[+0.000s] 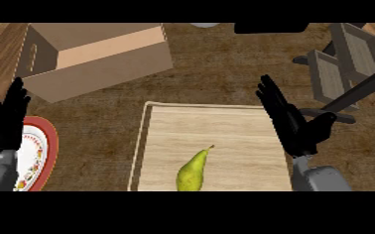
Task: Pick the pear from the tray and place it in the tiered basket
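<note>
A yellow-green pear (pixel 193 172) lies on the pale wooden tray (pixel 219 124), near the tray's front, stem pointing up-right. My right hand (pixel 287 119) hovers over the tray's right edge, fingers straight and open, to the right of the pear and apart from it. At the far left edge rests my left hand (pixel 13 116), open with fingers up. The dark grey tiered basket (pixel 341 64) stands at the upper right on a black stand.
A large open cardboard box (pixel 95 59) sits at the upper left. A white plate with a red rim (pixel 40 153) lies at the left edge, beside my left hand. Brown countertop lies between the box, tray and basket.
</note>
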